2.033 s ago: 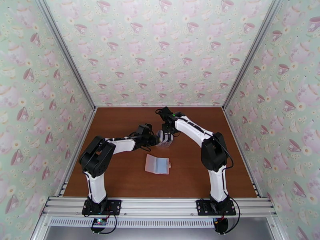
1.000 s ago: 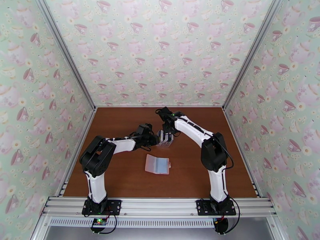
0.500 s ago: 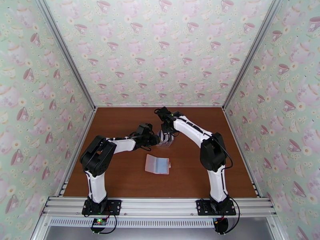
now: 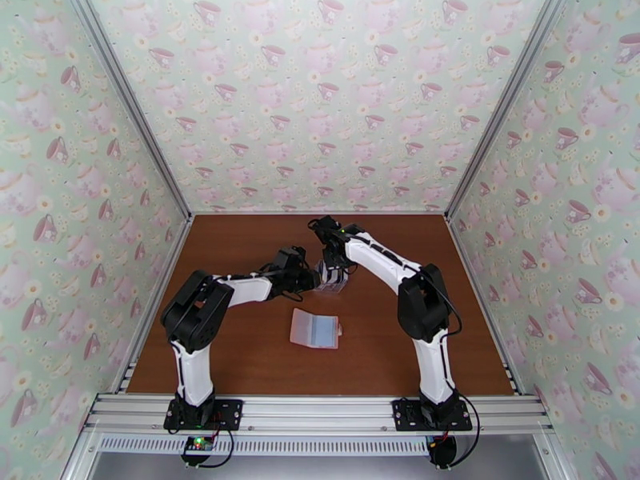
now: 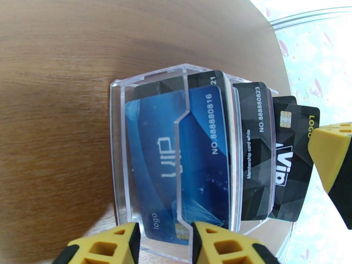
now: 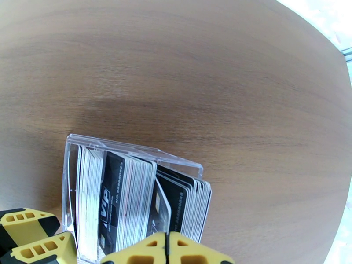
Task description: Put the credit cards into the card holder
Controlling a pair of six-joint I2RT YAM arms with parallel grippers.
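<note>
**A:** Zero cards clearly moved, far as I can see. All the credit cards (image 6: 132, 194) stand packed in the clear rack (image 5: 116, 150), mid bench (image 4: 240, 354).

**B:** And the card holder (image 4: 315, 329)?

**A:** Lies open, flat on the bench, nearer the arm bases than the rack and apart from it. Pink half on the left, grey-blue patch on the right. Could be a card or just the sleeve, too small to tell.

**B:** So approx. the whole job's left?

**A:** Prob. yes. I'd say we're at the first pull: get one card out, carry it over, slide it into a sleeve, repeat.

**B:** Right end effector (image 6: 167, 249)?

**A:** Closed tight, fingertips meeting over the rack's top. Looks pinched on a black card (image 5: 292, 181) w/ "Vip" print. That one sticks out past its neighbours in the left wrist view.

**B:** Left end effector (image 5: 165, 245)?

**A:** Part open, fingers either side of the rack's near end, by the blue card (image 5: 167, 172). Gripping the rack wall or just next to it, can't tell.

**B:** Holder vs. both?

**A:** Neither touches it. It sits near them, toward the bases, btw. the two arms.
</note>
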